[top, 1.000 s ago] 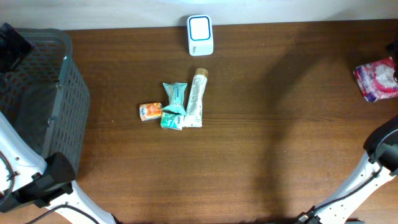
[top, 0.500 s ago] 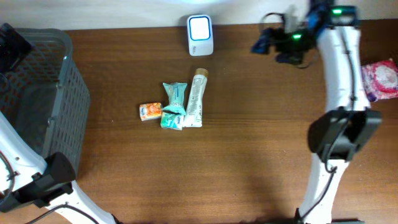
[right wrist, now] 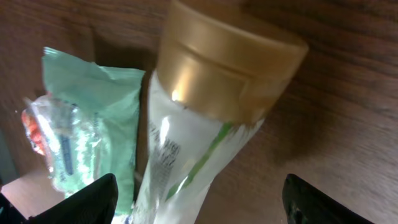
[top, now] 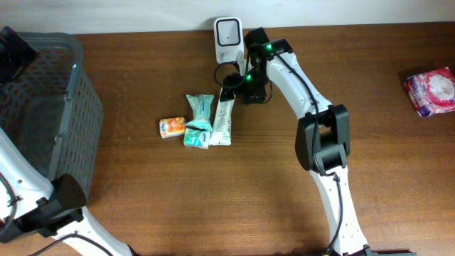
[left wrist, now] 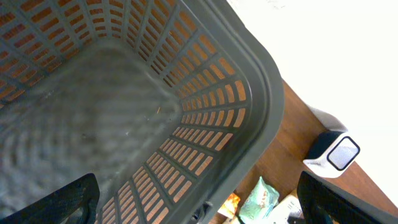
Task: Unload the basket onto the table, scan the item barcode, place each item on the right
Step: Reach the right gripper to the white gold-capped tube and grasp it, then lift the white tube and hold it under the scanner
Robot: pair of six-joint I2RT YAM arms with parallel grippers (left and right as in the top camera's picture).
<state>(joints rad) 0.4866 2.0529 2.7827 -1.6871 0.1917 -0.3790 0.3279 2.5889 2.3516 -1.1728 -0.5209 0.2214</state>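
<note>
The item under my right gripper [top: 229, 80] is a white tube [top: 225, 117] with a gold cap [right wrist: 224, 68], lying on the wooden table just below the white barcode scanner [top: 228, 37]. In the right wrist view the tube [right wrist: 186, 149] runs between the spread black fingertips [right wrist: 87, 202] without touching either, so the right gripper [right wrist: 199, 205] is open around its cap end. My left gripper [left wrist: 199, 208] hangs open over the grey basket [left wrist: 261, 81] at the far left, holding nothing. The scanner [left wrist: 333, 152] also shows beyond the basket rim.
Two green packets [top: 200, 107] [top: 197, 135] and a small orange packet [top: 171, 127] lie against the tube's left side. The basket [top: 78, 92] fills the left edge. A pink packet [top: 430, 91] sits at the far right edge.
My right arm has swung in from the right edge, across the back of the table, and come down over the tube's cap; its jaws have narrowed a little. The left arm has not moved.
</note>
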